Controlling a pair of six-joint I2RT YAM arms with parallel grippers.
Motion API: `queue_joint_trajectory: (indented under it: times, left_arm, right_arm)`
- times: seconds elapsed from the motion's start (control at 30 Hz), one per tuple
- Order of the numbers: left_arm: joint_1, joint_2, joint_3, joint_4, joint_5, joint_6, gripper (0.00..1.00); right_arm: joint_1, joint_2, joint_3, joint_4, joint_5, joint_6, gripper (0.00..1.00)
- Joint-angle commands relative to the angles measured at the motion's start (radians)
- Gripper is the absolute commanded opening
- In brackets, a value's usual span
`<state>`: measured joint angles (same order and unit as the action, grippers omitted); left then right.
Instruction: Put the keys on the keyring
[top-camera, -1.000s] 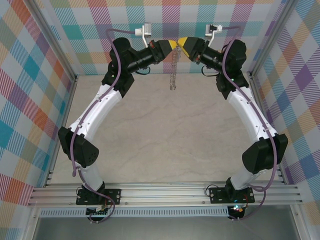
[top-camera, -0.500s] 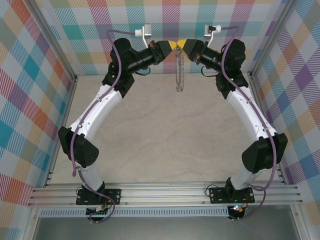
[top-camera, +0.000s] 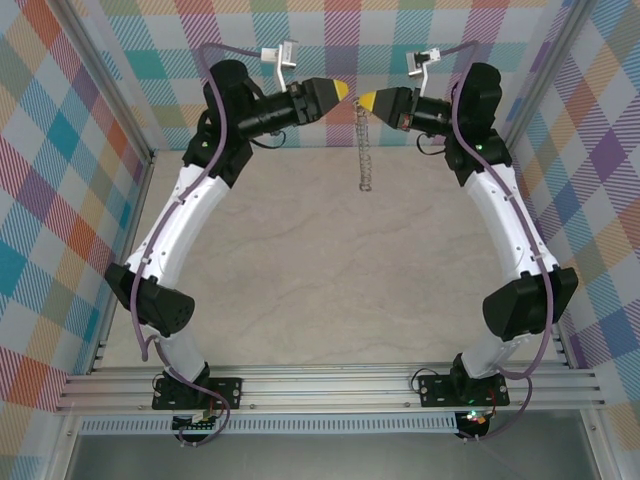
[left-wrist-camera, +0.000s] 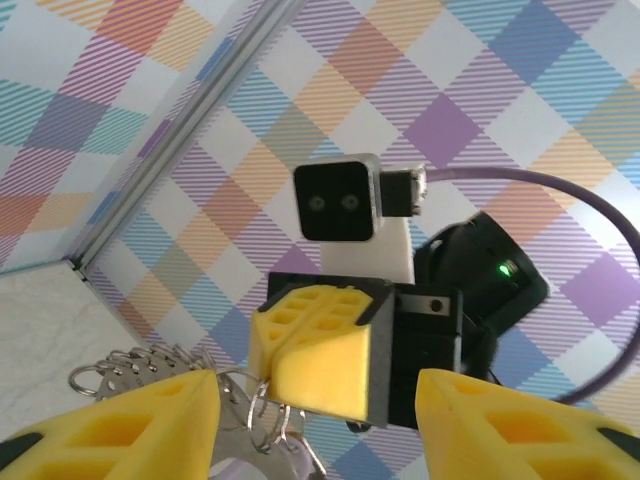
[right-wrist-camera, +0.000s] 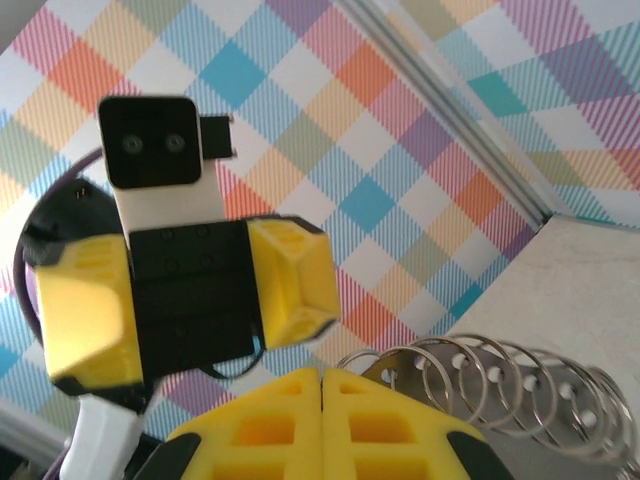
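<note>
Silvery and linked, the keyring (top-camera: 365, 150) dangles over the far end of the pale desk (top-camera: 300, 260). The right gripper (top-camera: 368, 100) pinches it at the top, yellow fingers pressed tight together. The left gripper (top-camera: 340, 91) faces it, just apart, with its 2 fingers (left-wrist-camera: 110, 435) spread wide and holding nothing.

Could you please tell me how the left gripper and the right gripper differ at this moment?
The left gripper stands open; the right gripper is shut. The left gripper holds nothing; the right gripper pinches the keyring, which dangles below. Both are yellow-tipped and face each other.
</note>
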<state>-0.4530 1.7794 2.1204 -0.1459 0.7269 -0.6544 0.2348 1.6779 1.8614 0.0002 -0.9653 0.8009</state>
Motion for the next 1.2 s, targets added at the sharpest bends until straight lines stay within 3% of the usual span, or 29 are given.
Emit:
queue_joint_trajectory:
  times: [0.0,0.17,0.4,1.17]
  left_arm:
    - [0.010,0.032,0.101,-0.157,0.106,0.096,0.50]
    - [0.012,0.084,0.179,-0.226,0.170,0.117,0.30]
    - [0.014,0.104,0.183,-0.267,0.156,0.148,0.37]
    - [0.022,0.142,0.202,-0.262,0.127,0.144,0.37]
  right_arm:
    - [-0.006,0.034,0.054,-0.038,-0.126,-0.073,0.00]
    - [-0.008,0.047,0.049,-0.015,-0.125,-0.051,0.00]
    - [-0.009,0.054,0.028,0.059,-0.141,0.009,0.00]
    - [-0.009,0.049,-0.012,0.154,-0.149,0.086,0.00]
